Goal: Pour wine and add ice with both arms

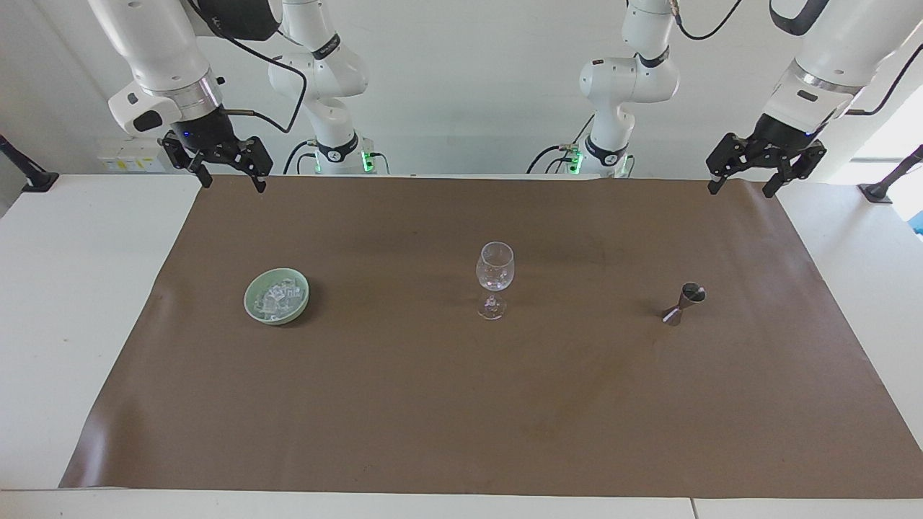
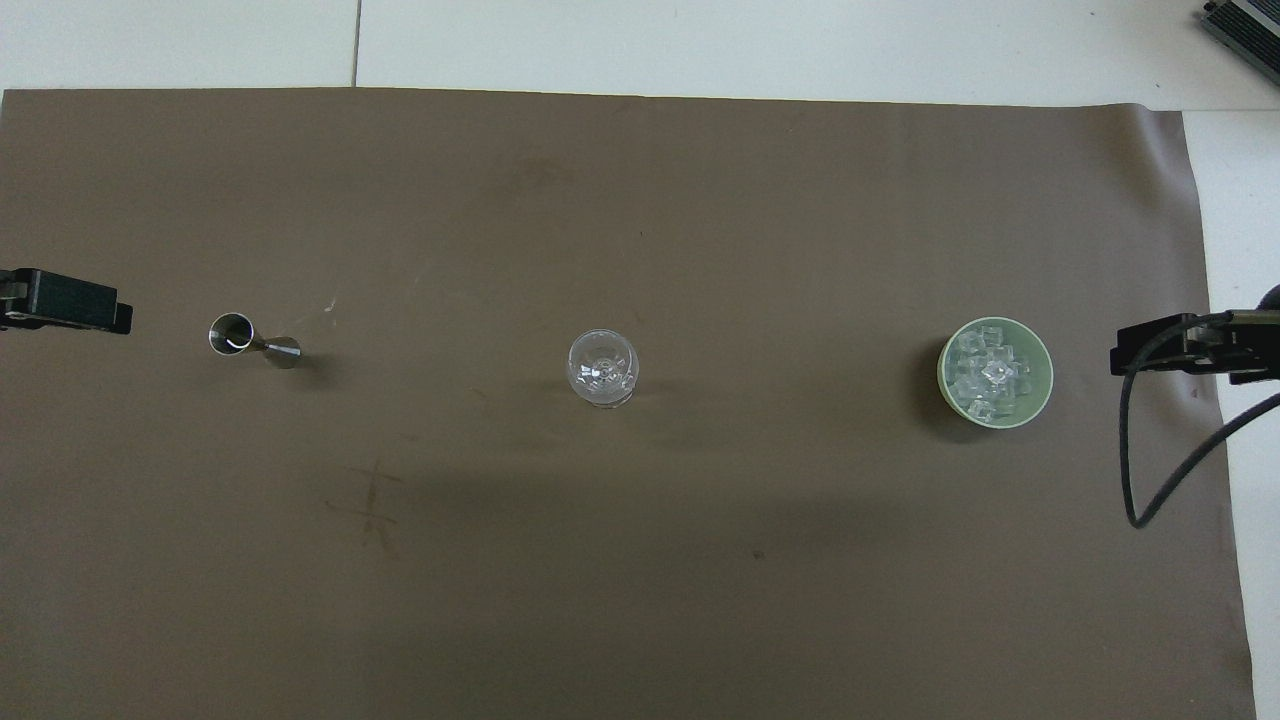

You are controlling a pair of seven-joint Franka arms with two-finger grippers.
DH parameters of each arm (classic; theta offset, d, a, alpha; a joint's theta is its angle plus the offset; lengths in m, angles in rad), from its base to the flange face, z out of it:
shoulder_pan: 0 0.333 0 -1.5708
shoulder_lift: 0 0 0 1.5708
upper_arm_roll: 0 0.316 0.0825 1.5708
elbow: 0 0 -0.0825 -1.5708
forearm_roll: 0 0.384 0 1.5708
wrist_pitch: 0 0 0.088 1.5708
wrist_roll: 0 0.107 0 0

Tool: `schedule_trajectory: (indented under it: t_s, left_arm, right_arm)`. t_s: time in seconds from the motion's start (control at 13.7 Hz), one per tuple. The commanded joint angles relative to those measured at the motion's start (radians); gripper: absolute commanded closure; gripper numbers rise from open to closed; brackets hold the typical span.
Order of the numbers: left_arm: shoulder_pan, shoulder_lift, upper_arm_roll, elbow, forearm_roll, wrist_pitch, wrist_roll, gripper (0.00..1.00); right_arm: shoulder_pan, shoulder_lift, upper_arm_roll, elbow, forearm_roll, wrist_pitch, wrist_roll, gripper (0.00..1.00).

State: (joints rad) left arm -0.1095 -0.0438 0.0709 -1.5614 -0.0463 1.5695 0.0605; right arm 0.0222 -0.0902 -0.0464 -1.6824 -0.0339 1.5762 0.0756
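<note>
- A brown sheet (image 1: 461, 404) covers most of the white table (image 1: 65, 303) and fills most of the overhead view.
- A wine glass (image 1: 495, 277) stands upright near the middle of the facing view; from overhead it shows as a clear round rim at centre frame (image 2: 603, 366). I cannot tell whether anything is in it.
- A pale green bowl (image 1: 276, 296) sits at centre left of the facing view, toward the right arm's end of the table, and at the right of the overhead view (image 2: 995, 372).
- The ice (image 1: 278, 298) lies heaped inside that bowl, a small pile of clear cubes (image 2: 988, 374), well apart from the glass.
- A small metal measuring cup (image 1: 683, 303), shaped like an hourglass, stands at centre right of the facing view, toward the left arm's end; from overhead it is at the left (image 2: 250, 340).
- The three things stand in a rough row across the sheet, none touching another.
- The right gripper (image 1: 229, 182) hangs at the upper left of the facing view, over the sheet's corner, fingers spread, holding nothing.
- The left gripper (image 1: 741, 189) hangs at the upper right, over the corner at the left arm's end, fingers also spread and empty.
- From overhead only dark tips show at the side edges of the frame: the left one (image 2: 65, 301), the right one (image 2: 1190, 343).
</note>
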Motion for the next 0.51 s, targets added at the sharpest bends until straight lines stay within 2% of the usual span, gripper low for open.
schedule_trajectory:
  t_s: [0.0, 0.44]
  left_arm:
    - [0.002, -0.03, -0.003, -0.045, 0.002, 0.026, 0.013, 0.0]
    - [-0.002, -0.041, -0.003, -0.06, 0.003, 0.027, 0.013, 0.0]
  right_arm:
    - [-0.005, -0.023, 0.003, -0.023, 0.0, -0.002, -0.028, 0.0]
    - [-0.005, -0.023, 0.003, -0.023, 0.0, -0.002, -0.028, 0.0]
